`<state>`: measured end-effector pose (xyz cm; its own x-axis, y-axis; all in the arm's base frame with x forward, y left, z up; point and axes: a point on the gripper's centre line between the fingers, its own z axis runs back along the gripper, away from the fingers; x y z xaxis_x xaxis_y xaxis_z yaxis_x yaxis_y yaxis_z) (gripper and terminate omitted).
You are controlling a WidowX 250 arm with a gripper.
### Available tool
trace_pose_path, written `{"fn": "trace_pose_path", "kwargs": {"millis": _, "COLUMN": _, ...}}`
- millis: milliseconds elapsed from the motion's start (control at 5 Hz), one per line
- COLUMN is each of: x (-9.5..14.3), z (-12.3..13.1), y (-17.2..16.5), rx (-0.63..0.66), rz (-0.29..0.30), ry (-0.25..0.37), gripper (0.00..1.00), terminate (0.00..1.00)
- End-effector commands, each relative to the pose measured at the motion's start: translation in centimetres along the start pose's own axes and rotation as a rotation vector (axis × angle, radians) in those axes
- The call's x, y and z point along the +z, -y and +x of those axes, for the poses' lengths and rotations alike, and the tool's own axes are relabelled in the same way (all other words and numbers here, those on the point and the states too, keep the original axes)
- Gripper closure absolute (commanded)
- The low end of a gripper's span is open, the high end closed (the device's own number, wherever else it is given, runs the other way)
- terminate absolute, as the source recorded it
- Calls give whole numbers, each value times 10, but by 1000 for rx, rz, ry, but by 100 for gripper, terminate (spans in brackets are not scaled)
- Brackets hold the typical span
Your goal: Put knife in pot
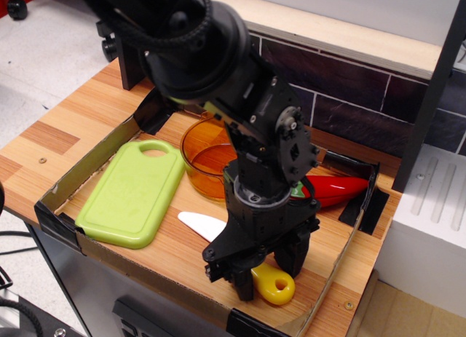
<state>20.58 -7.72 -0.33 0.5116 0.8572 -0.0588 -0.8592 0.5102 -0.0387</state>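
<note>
The knife lies on the wooden floor of the tray, with its white blade (201, 223) pointing left and its yellow handle (276, 286) with the hole at the front right. My black gripper (266, 273) has come down over the handle with one finger (239, 282) on its near side and the other on its far side. The jaws look open and I see no firm grip. The arm hides the middle of the knife. The transparent orange pot (204, 159) stands behind the gripper, empty as far as I can see, partly hidden by the arm.
A light-green cutting board (131, 195) lies at the left of the low cardboard tray (69, 180). A red chili pepper toy (336, 190) lies at the back right. A dark brick wall (349, 97) stands behind and a white unit (429, 228) stands at the right.
</note>
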Motion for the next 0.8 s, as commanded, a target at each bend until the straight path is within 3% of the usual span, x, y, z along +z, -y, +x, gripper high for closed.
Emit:
{"fn": "trace_pose_path", "kwargs": {"millis": 0, "x": 0, "z": -7, "y": 0, "rx": 4, "rz": 11, "ry": -13, "gripper": 100, "terminate": 0}}
{"fn": "trace_pose_path", "kwargs": {"millis": 200, "x": 8, "z": -10, "y": -7, "rx": 51, "rz": 1, "ry": -29, "gripper": 100, "terminate": 0}}
{"fn": "trace_pose_path", "kwargs": {"millis": 600, "x": 29, "z": -6, "y": -8, "rx": 359, "rz": 32, "ry": -97, "gripper": 100, "terminate": 0}}
